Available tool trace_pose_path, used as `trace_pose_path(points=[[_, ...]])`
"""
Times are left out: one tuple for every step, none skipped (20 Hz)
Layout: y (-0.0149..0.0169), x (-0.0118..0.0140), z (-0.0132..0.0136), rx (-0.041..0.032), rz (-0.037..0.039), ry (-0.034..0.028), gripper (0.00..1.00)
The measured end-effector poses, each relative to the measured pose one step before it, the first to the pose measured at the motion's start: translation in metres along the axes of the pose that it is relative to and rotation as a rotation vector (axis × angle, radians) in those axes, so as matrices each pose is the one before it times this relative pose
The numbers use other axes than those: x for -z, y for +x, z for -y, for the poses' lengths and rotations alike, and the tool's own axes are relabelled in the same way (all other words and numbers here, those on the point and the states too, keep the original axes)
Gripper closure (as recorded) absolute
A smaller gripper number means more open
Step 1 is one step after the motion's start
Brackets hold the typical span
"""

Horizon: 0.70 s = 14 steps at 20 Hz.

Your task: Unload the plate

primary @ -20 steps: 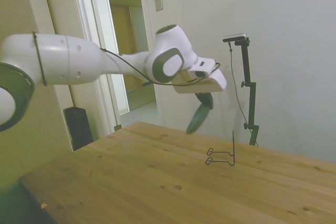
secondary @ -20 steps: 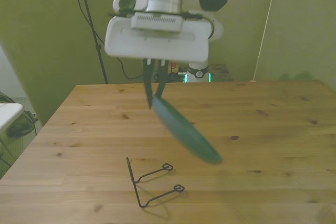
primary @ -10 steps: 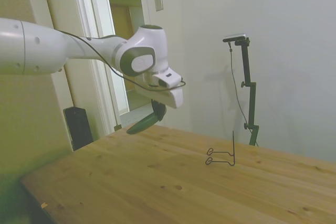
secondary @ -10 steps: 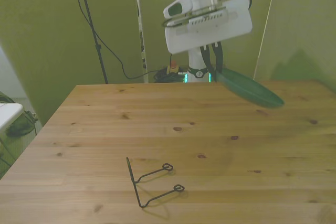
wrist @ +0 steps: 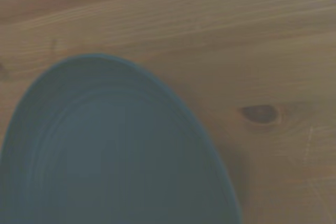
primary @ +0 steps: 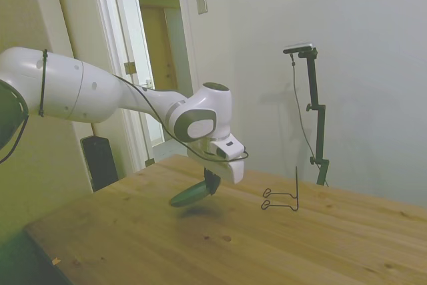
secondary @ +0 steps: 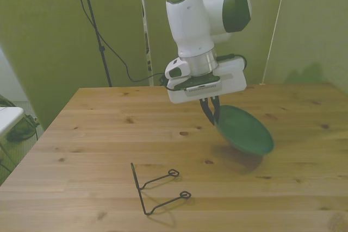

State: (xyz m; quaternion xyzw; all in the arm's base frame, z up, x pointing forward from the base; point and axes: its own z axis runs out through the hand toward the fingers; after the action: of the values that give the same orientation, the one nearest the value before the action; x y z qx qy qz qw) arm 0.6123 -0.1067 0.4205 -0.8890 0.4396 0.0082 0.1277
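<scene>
The plate (secondary: 243,129) now hangs low over the surface (secondary: 98,134), tilted, its far edge nearly down and a shadow right beneath it. Half a second back it was held high near the top right of the front view; a second back it hung above the wire stand (secondary: 157,186). So it has been carried clear of the stand and lowered toward bare wood, right of centre in the front view. The gripper (secondary: 211,113) pinches the plate's near rim, fingers closed narrow on it. The stand sits apart, lower left of the plate. Judging by this, lifting off is done; only setting down and letting go remain.
</scene>
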Motion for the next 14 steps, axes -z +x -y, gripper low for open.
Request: trace_pose_path(points=[[0.00065, -0.00593, -0.00367, 0.0012, 0.00054, -0.00393, 1.0], [0.0008, -0.005, -0.00347, 0.00062, -0.00067, -0.00276, 1.0], [0.00078, -0.00452, -0.00305, 0.00154, 0.00114, -0.00399, 1.0], [0.00082, -0.00288, -0.00225, 0.0047, -0.00091, -0.00232, 1.0], [0.00092, -0.00209, -0.00272, 0.00484, -0.00131, -0.00418, 0.0], [0.00058, -0.00205, -0.00248, 0.0021, -0.00015, -0.00438, 0.0], [0.00067, -0.0022, -0.00192, 0.0011, -0.00288, -0.00292, 0.0], [0.00097, -0.0018, -0.00066, -0.00098, -0.00364, -0.00046, 0.0], [0.00079, -0.00179, -0.0005, -0.00014, -0.00163, -0.00184, 0.0], [0.00081, -0.0019, -0.00045, 0.00003, -0.00075, -0.00291, 0.0], [0.00084, -0.0018, -0.00044, -0.00021, -0.00087, -0.00266, 0.0], [0.00092, -0.00153, -0.00042, -0.00094, -0.00117, -0.00113, 0.0], [0.00079, -0.0011, -0.00018, -0.00079, -0.00201, 0.00009, 0.0], [0.00051, -0.00045, -0.00009, -0.0004, -0.00181, 0.00035, 0.0]])
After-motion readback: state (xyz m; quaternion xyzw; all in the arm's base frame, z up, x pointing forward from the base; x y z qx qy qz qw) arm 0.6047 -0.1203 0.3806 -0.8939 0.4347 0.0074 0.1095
